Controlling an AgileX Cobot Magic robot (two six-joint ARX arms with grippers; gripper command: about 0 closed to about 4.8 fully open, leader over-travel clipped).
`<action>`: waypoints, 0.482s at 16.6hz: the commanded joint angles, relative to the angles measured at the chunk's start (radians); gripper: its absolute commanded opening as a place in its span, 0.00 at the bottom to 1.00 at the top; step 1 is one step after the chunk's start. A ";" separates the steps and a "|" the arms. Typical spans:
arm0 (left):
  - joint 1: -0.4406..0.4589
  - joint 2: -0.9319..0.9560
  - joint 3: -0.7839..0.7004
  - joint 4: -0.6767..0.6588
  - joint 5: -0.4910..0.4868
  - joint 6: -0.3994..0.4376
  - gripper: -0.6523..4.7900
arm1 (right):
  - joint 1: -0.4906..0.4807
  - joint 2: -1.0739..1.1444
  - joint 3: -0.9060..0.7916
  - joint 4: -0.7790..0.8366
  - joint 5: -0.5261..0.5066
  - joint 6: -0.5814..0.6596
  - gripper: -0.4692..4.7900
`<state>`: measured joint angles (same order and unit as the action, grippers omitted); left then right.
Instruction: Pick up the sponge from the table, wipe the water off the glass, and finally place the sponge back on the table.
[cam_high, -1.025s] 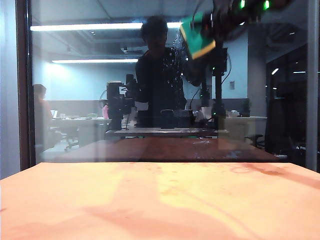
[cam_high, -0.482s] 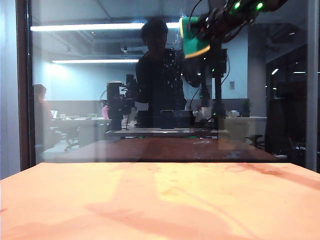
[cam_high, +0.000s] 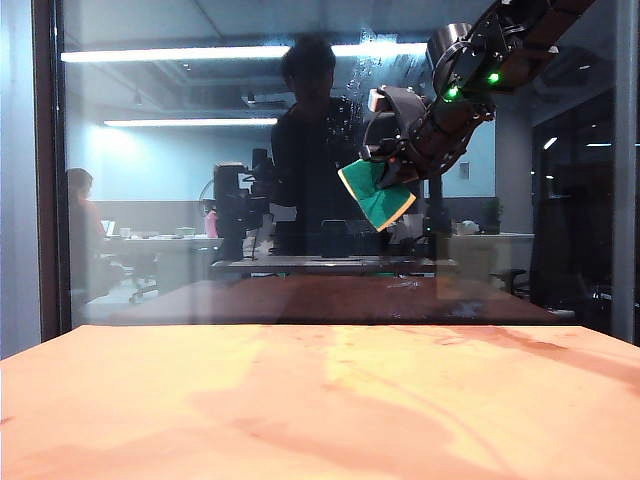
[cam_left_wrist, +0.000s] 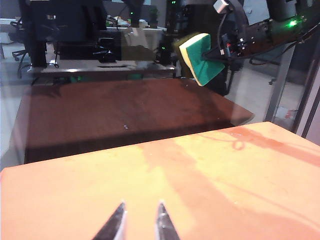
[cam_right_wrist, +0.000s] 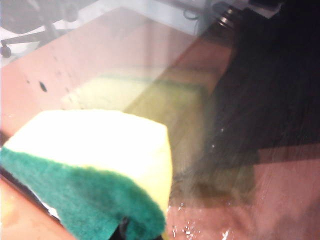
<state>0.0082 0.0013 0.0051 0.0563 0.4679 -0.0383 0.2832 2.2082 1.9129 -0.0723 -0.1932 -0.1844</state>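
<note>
Tools first: the right tool (cam_high: 392, 172) is clamped on the sponge (cam_high: 376, 194), high against the glass (cam_high: 180, 200), so it should press flat and rub every drop of water (cam_high: 345, 110), while the left tool (cam_left_wrist: 140, 222), tips slightly apart, waits low over the worktop (cam_high: 320, 400).

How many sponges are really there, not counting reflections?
1. The sponge is held up against the glass by the right gripper, high above the table. The paler copy in the pane is only its reflection.
</note>
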 joint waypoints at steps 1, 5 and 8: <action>0.000 0.001 0.003 0.011 0.004 0.004 0.26 | 0.016 -0.022 0.072 0.053 0.012 0.000 0.07; 0.000 0.001 0.003 0.012 0.003 0.004 0.26 | 0.033 -0.026 0.245 0.048 0.024 0.001 0.07; 0.000 0.001 0.003 0.011 0.003 0.004 0.26 | 0.034 -0.027 0.348 0.045 0.092 0.001 0.07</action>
<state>0.0082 0.0013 0.0051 0.0563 0.4679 -0.0383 0.3225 2.1956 2.2322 -0.1059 -0.1574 -0.1848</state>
